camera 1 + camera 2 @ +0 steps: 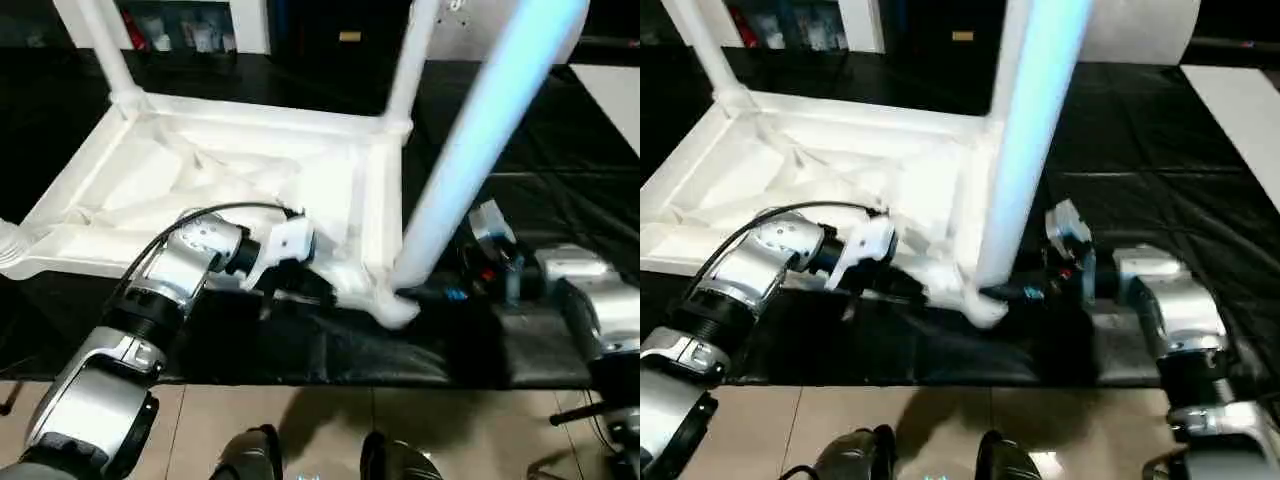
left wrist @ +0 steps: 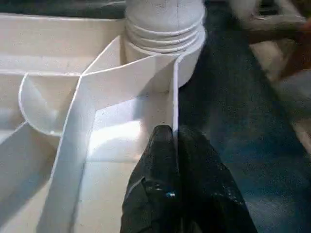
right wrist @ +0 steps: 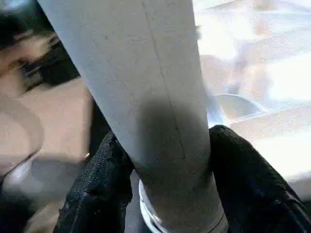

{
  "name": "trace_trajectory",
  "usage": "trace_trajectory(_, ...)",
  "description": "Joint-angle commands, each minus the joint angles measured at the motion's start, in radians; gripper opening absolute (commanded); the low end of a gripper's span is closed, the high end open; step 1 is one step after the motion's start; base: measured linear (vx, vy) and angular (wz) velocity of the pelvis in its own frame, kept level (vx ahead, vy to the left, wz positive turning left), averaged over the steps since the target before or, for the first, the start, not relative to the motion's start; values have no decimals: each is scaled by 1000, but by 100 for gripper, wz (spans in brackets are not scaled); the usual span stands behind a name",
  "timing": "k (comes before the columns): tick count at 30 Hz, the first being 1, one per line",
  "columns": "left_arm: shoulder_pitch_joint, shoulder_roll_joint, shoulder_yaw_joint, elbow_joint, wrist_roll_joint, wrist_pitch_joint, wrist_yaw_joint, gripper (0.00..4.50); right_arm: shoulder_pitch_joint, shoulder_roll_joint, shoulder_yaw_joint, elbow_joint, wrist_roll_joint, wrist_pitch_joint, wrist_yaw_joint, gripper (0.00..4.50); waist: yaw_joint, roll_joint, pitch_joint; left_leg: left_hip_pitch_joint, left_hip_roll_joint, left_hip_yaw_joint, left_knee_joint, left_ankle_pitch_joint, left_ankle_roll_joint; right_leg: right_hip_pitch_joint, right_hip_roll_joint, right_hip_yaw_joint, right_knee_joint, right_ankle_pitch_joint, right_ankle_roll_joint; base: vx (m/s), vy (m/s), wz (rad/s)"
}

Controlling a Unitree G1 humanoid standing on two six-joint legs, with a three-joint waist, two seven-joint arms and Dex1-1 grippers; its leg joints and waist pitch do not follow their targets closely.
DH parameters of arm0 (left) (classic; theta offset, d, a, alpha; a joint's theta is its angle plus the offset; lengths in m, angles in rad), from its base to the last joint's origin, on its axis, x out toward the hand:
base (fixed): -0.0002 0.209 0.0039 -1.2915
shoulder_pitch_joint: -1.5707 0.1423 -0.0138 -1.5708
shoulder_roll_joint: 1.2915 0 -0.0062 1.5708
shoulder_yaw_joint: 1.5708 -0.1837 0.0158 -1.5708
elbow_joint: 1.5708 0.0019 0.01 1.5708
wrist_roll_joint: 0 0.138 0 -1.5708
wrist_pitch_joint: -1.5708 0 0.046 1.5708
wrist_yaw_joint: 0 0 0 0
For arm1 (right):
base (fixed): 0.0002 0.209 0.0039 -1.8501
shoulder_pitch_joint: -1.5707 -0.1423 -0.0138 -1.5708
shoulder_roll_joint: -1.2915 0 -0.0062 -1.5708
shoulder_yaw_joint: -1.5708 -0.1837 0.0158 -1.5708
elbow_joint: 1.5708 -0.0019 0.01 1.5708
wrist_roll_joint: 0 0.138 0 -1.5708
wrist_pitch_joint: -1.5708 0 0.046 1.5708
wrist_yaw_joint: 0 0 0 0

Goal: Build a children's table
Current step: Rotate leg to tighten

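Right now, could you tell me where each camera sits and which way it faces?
Left eye: on the head, looking down at the upturned table top, both forearms showing.
Right eye: beside it, same scene.
Left wrist: along the left gripper, pinching the top's rim wall.
Right wrist: along the right gripper, clasping the near leg.
Both eye views share that leg above its corner socket.

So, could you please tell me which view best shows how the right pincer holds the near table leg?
The right wrist view: the black fingers flank the leg on both sides near its base. Both eye views show the right pincer at the leg's foot from afar; the left wrist view shows the leg's ridged end in its socket.
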Motion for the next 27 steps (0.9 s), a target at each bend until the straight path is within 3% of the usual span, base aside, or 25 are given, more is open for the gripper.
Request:
trace_trajectory(1,-5,-77,-13,-13,14,85,132,0,-6,89,31,-5,-36,52,-175,207,-7,-14,-74,25,77,-43,-69,-227,58,51,-86,54,-79,-449,-212,0,0,0)
trace_trajectory(4,-13,-125,7,-25,17,160,224,0,-22,172,5,7,-62,59,-333,205,-28,-15,-70,20,73,-55,-77,-278,19,57,-90,47,-90,-563,-160,0,0,0)
trace_trajectory(8,-33,-205,46,-19,42,243,423,0,-70,299,-26,34,-137,117,-634,204,-49,-15,-67,31,69,-54,-77,-320,13,41,-86,48,-103,-595,-142,0,0,0)
trace_trajectory(10,-52,-262,71,-21,66,288,570,0,-106,379,-36,61,-191,103,-823,204,-59,-14,-67,29,66,-57,-77,-324,4,40,-86,45,-106,-626,-124,0,0,0)
trace_trajectory(12,-55,-270,75,-24,67,294,586,0,-109,388,-33,63,-203,96,-845,204,-59,-14,-66,32,64,-55,-76,-331,11,37,-87,45,-114,-642,-104,0,0,0)
trace_trajectory(14,-63,-295,84,-30,85,306,651,0,-116,421,-36,76,-223,64,-899,204,-60,-14,-70,29,67,-54,-79,-318,21,38,-84,48,-110,-590,-108,0,0,0)
trace_trajectory(16,-65,-311,93,-37,84,311,679,0,-118,440,-46,83,-226,42,-928,254,-59,-11,-72,28,68,-49,-79,-306,32,37,-80,51,-103,-504,-131,0,0,0)
trace_trajectory(17,-65,-319,98,-42,80,313,689,0,-119,448,-51,85,-227,31,-941,266,-59,-11,-72,28,68,-49,-79,-306,32,37,-80,51,-103,-504,-131,0,0,0)
trace_trajectory(19,-63,-325,100,-53,78,322,699,0,-119,459,-63,84,-224,19,-953,274,-58,-10,-75,24,70,-46,-80,-276,47,43,-77,53,-91,-401,-164,0,0,0)
trace_trajectory(20,-59,-324,95,-62,81,324,696,0,-118,459,-67,80,-224,18,-960,302,-57,-9,-75,23,69,-45,-80,-270,51,44,-77,53,-90,-384,-169,0,0,0)
trace_trajectory(22,-41,-303,73,-83,87,312,654,0,-106,431,-81,59,-219,8,-951,310,-55,-12,-79,21,67,-40,-75,-227,72,49,-77,56,-82,-308,-190,0,0,0)
trace_trajectory(27,-14,-246,45,-89,101,271,576,0,-92,341,-116,41,-186,-29,-854,355,-48,-12,-78,18,65,-36,-70,-189,109,56,-76,55,-77,-267,-208,0,0,0)
